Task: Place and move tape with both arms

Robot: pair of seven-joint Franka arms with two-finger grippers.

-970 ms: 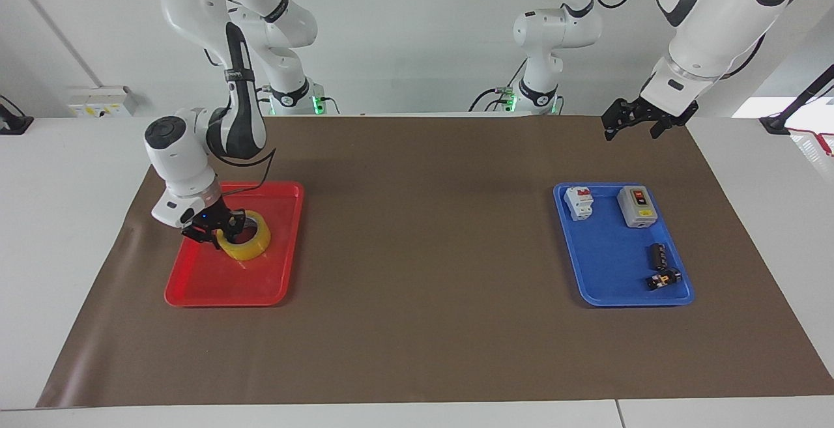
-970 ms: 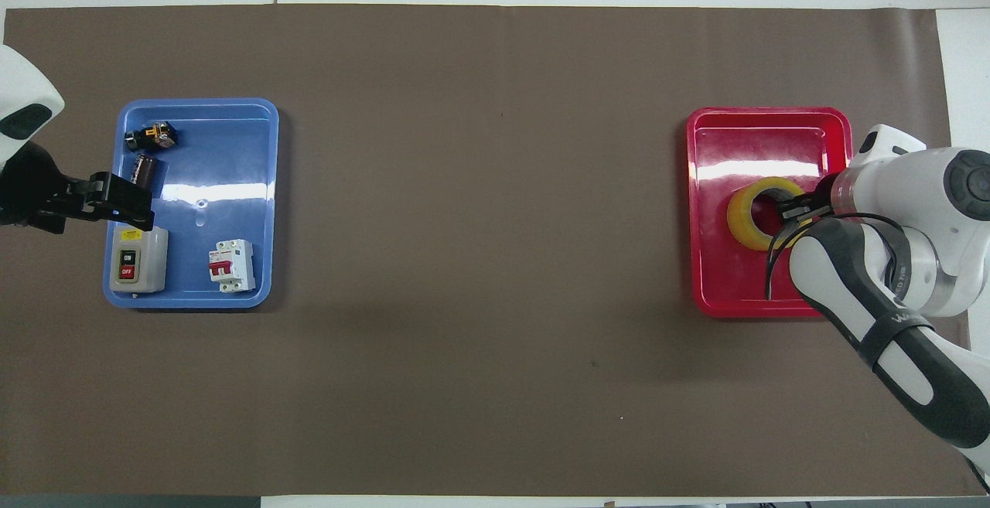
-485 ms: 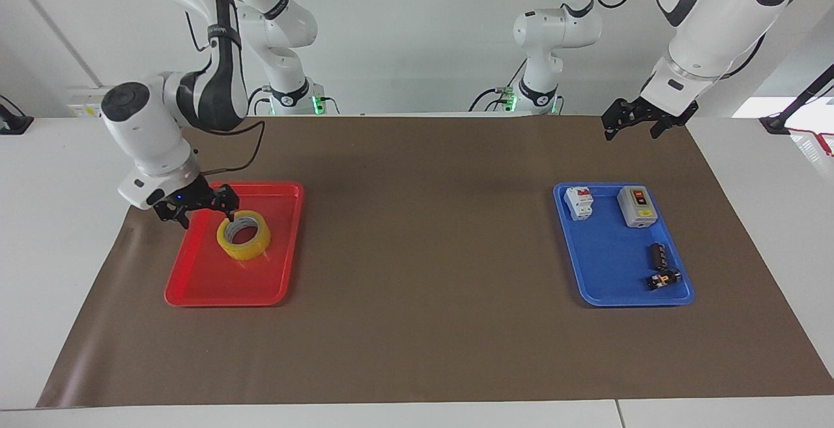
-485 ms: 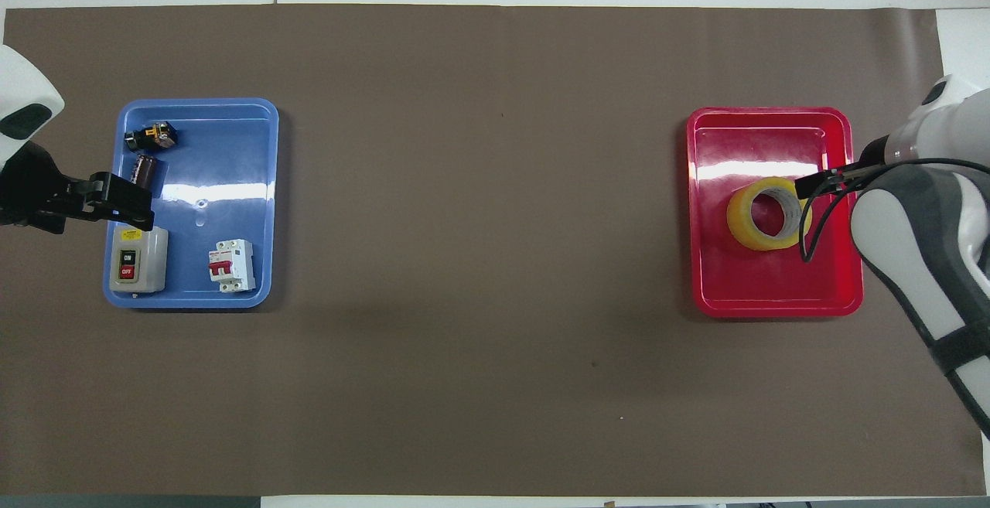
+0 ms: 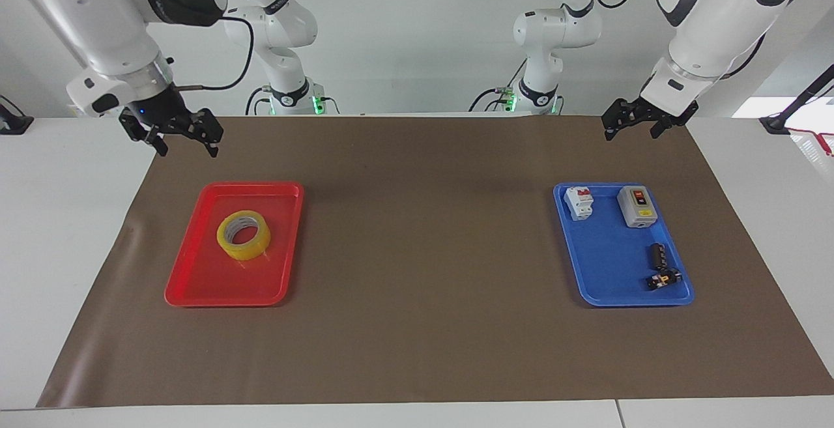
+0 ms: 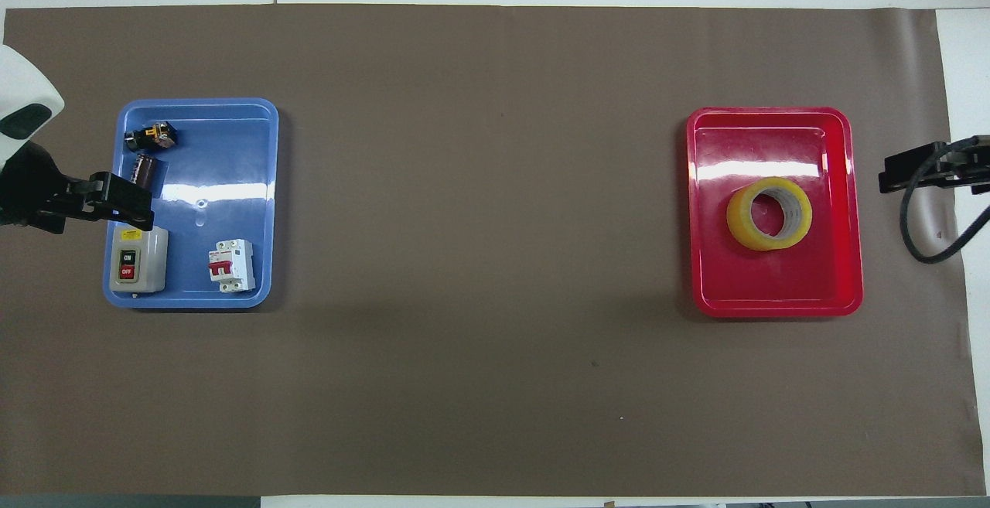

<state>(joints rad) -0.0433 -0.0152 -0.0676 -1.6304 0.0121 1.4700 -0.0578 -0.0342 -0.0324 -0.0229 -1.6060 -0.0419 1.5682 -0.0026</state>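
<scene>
tape [image 5: 244, 235] flat in red tray [image 5: 195, 285]: light, stiff ring, slick sides; pinch across wall via core. Right pincer [image 5: 174, 133] and left pincer [image 5: 633, 120] spread, empty, above tray level.

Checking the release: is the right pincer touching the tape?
No. The right pincer hangs open in the air, apart from the tape, which lies in the red tray.

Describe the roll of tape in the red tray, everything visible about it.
The tape is a wide ring of translucent yellow packing tape around a whitish inner core. It lies flat, hole upward, on the floor of the red tray, in about the middle of the tray. Only the tray touches it; no gripper is on it, and it stands clear of the tray's walls.
</scene>
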